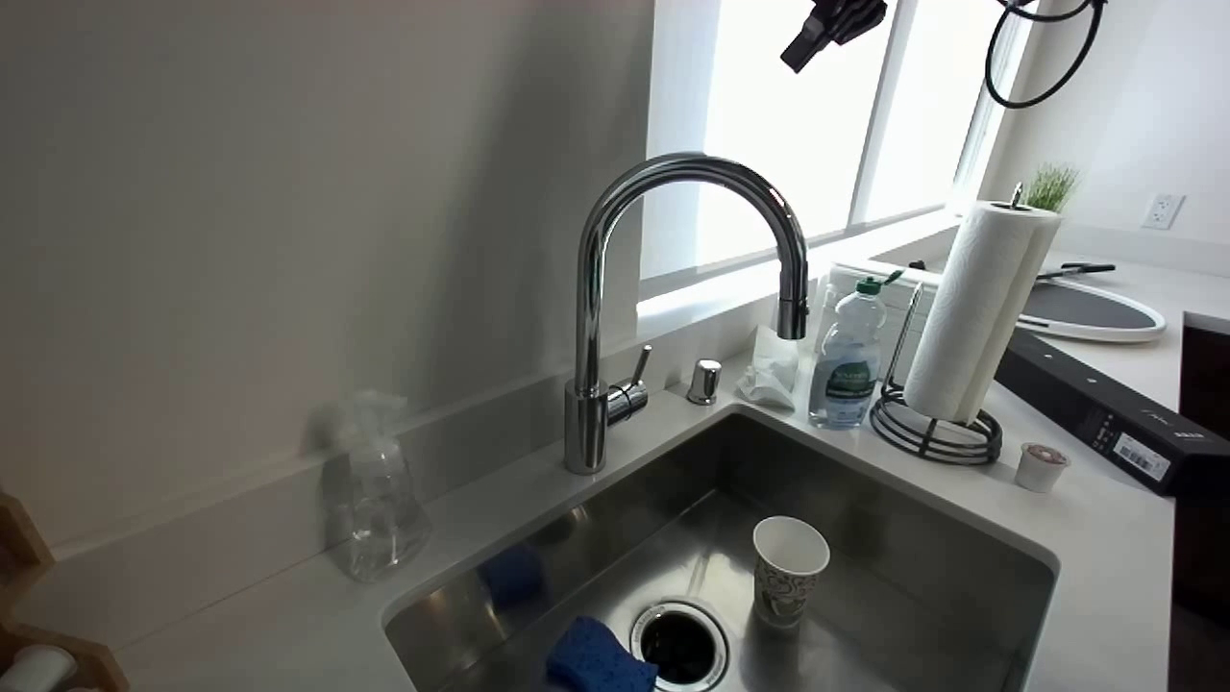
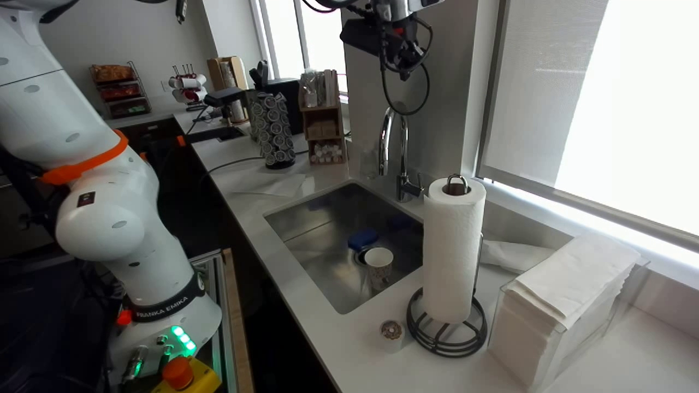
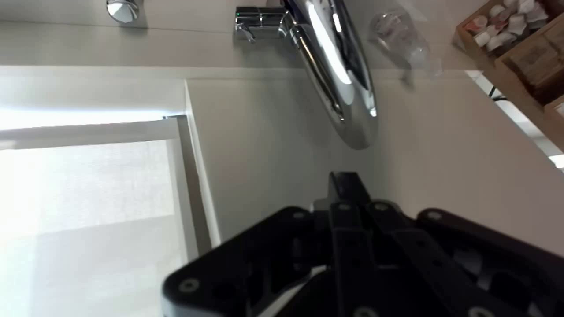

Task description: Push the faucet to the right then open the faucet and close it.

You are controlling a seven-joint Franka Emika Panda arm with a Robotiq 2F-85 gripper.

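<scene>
Well, fingers (image 3: 346, 187) closed, nothing between, higher than faucet (image 1: 588, 327), not touching; push aimed too high might skid over slick round spout (image 1: 794, 284), leaving it unturned.

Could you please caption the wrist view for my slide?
Closed black two-fingered gripper, clear of the arched chrome faucet.

In an exterior view the camera looked down across the sink (image 1: 922, 577) at the faucet (image 1: 588, 312), near it, facing the wall (image 1: 288, 211) behind it. In an exterior view the camera stood farther from the faucet, looking down past the paper towel roll (image 2: 452, 256) toward it. Both exterior views shared faucet, sink and paper towel roll. The wrist view looked down from close above the faucet, the wall behind it appearing upside down.
</scene>
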